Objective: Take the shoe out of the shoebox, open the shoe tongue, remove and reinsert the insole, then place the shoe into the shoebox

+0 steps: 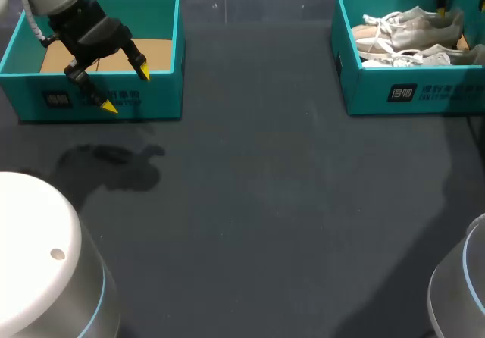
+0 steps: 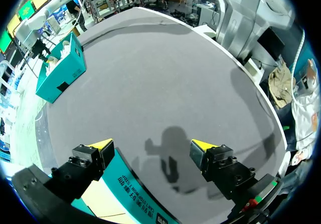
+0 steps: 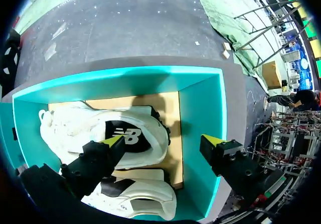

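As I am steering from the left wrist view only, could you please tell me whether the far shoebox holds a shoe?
Observer: Yes, two white shoes lie side by side in the right shoebox.
Operator: Where is the right gripper?
Observer: It hangs open above that box, one finger over a shoe's opening.
Operator: And the box under my left gripper?
Observer: In the left shoebox, the floor that shows is bare cardboard, no shoe.

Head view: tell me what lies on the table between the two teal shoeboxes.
Nothing: the head view shows only bare dark table between the left shoebox and the right shoebox.
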Available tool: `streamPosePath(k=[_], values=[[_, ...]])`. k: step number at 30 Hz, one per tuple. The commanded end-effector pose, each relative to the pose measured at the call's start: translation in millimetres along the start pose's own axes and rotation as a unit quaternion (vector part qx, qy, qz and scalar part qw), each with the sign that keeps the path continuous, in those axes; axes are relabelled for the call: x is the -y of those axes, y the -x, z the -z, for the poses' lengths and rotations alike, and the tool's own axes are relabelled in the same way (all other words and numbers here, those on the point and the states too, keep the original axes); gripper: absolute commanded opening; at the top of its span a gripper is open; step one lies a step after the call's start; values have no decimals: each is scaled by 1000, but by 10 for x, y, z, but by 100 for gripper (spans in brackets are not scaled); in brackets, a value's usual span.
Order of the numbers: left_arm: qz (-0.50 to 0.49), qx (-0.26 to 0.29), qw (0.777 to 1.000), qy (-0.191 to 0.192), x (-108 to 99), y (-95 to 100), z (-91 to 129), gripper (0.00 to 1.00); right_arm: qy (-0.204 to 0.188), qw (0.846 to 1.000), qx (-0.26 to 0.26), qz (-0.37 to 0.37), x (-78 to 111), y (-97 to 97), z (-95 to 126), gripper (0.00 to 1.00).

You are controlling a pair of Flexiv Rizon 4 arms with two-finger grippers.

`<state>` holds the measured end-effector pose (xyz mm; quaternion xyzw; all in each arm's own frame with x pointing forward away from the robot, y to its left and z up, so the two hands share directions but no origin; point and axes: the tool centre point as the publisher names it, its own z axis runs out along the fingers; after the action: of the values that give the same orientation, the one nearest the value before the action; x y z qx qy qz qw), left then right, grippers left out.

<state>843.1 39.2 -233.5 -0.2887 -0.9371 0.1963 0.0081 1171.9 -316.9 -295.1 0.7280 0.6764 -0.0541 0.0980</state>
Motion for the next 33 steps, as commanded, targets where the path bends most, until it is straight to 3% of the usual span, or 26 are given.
streamPosePath(k=[1,13,16,19,21,26,33], values=[[0,0,1000,1,0,-6,4,100,18,1000,0,-2,231,-58,364,100],[0,0,1000,1,0,-6,4,100,26,999,-12,20,466,-319,817,100],[22,38,999,-15,138,18,220,100,27,999,-12,26,517,-395,902,100],[117,91,989,11,235,28,376,100,27,999,-11,32,578,-474,984,100],[196,106,975,16,245,34,468,100,27,999,-12,37,621,-531,1025,100],[380,152,904,121,119,34,598,100,21,998,-19,48,739,-689,1076,100],[561,168,798,142,-273,12,694,100,17,998,-24,52,924,-860,1144,100]])
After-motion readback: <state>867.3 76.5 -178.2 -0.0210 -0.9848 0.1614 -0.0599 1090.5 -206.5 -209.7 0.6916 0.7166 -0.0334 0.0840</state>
